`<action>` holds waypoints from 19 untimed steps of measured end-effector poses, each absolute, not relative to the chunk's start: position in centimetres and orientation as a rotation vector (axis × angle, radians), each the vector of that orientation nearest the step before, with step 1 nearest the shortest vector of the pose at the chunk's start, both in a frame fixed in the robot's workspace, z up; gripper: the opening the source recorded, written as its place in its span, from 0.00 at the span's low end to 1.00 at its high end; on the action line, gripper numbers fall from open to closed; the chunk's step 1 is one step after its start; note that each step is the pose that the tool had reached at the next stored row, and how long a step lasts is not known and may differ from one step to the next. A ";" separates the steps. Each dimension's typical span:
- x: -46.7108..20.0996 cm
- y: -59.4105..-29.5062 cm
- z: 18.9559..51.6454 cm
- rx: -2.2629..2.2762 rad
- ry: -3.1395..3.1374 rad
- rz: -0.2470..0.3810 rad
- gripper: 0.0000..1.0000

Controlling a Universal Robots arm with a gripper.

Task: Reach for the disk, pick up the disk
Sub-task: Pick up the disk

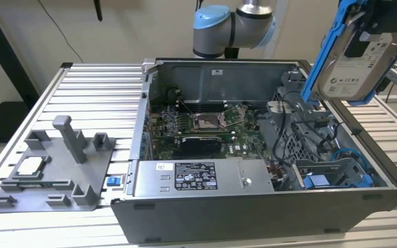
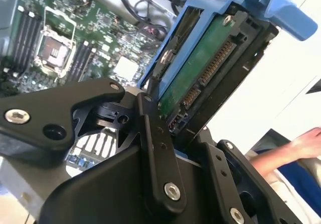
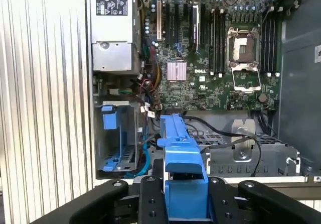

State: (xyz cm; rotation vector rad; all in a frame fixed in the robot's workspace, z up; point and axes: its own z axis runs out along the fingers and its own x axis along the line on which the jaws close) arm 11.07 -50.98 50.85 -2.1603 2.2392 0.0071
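While clamped on the disk (image 1: 350, 59), hand (image 3: 184, 194) high above case (image 1: 254, 217).

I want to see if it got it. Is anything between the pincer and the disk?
Nothing. In the second wrist view the pincer is shut on the disk, fingers touching it directly, above the open computer case.

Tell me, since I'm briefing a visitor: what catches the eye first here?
The silver-grey metal disk in its bright blue plastic bracket, held up by the black gripper above the case at the exterior view's right. Next, the open grey computer case on the slatted table, its green motherboard exposed.
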 end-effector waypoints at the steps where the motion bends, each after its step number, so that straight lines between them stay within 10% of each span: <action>1: 11.1 -51.4 50.8 -2.160 2.239 0.007 0.00; 19: 10.6 -58.4 48.1 -2.159 2.241 0.006 0.00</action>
